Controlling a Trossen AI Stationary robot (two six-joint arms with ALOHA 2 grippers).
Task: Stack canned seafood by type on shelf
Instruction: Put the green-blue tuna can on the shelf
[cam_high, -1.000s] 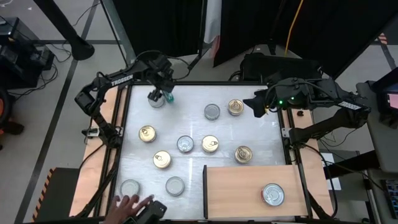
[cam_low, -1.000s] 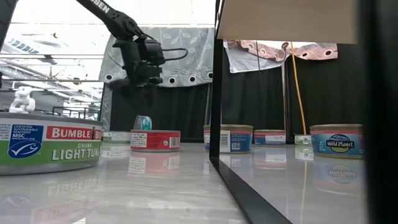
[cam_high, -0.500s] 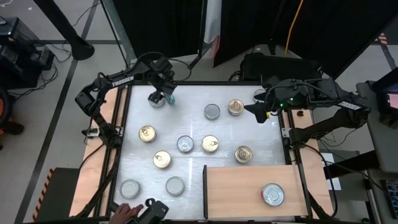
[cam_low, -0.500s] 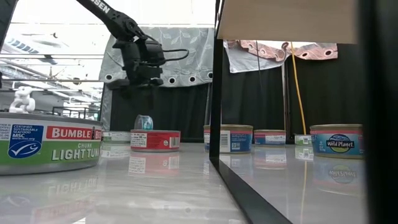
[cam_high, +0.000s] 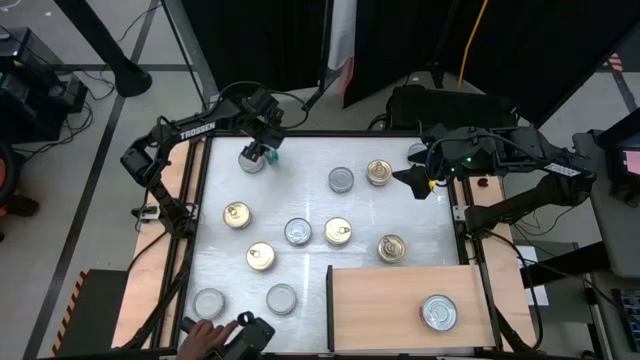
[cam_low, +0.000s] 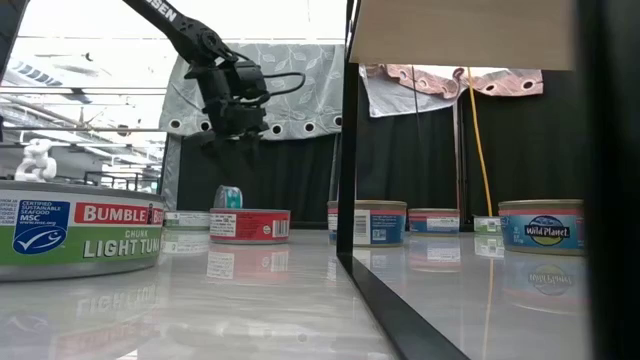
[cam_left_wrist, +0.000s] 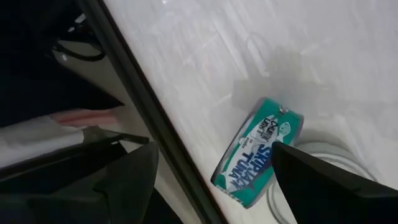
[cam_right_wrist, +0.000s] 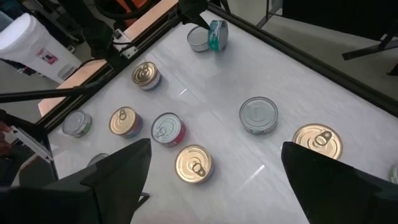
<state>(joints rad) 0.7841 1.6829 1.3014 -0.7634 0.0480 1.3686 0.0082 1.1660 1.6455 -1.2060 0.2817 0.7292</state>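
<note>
Tabletop of glossy white (cam_high: 310, 205) fills the black frame, with black curtains hanging in the room behind it. At its near right corner lies the light-brown rectangular wooden shelf (cam_high: 385, 305), carrying one flat round silver-topped tin (cam_high: 438, 312). The dark arms reach in from the left and right sides, one from each. The left gripper (cam_high: 262, 146) hangs above the far left corner with its fingers spread and holding nothing, over a teal-labelled tin (cam_left_wrist: 256, 153) that stands tilted on its edge against a silver-topped tin (cam_high: 250, 160). The right gripper (cam_high: 420, 178) hovers at the far right, fingers parted and empty, near a gold pull-ring tin (cam_high: 379, 172). Other tins, gold-topped and silver-topped, lie scattered across the tabletop. A person's hand (cam_high: 205, 334) shows at the near left edge.
</note>
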